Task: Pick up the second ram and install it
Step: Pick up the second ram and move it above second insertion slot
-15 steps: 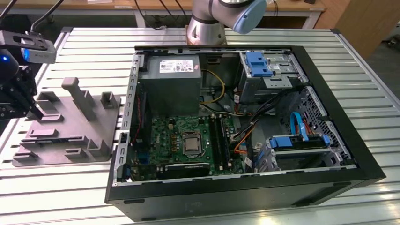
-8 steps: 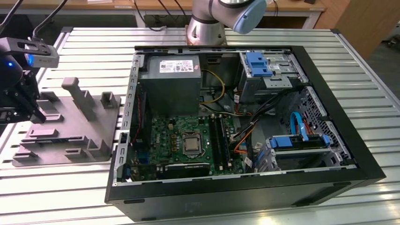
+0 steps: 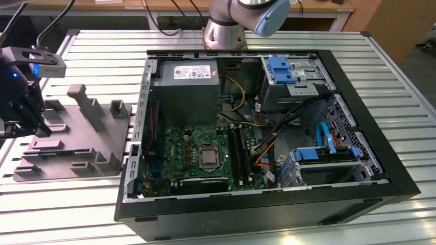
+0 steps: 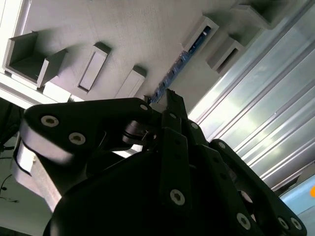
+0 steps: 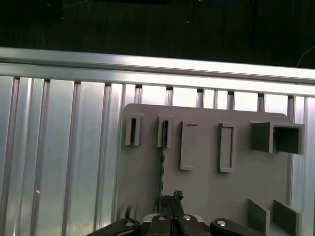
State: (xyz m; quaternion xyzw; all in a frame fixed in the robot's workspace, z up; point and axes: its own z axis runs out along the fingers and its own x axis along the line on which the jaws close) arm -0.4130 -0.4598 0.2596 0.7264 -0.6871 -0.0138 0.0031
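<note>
- Evidently the gripper (image 5: pixel 170 199) had its fingers drawn together, pinched on the thin upper edge of the RAM stick (image 5: pixel 161 169) as far as both wrist views showed. It hung over the grey holder tray (image 3: pixel 68 171) at the exterior view's left.
- Stick stood on edge in the tray's slotted posts (image 5: pixel 165 132), well apart from the open computer case (image 3: pixel 354 102). Not installed.
- Risk: a narrow hold on a slim edge. An off-centre grip would likely let the stick pivot or slip between the pads.
- Risk: a pull not straight out of the posts could bind the stick and drag the tray across the slatted table (image 3: pixel 204 41).
- Risk: a long carry to the motherboard (image 3: pixel 197 138). Cables (image 3: pixel 267 148) lay just beside the memory slots (image 3: pixel 238 148) and could snag, and a tilted stick would not seat.
</note>
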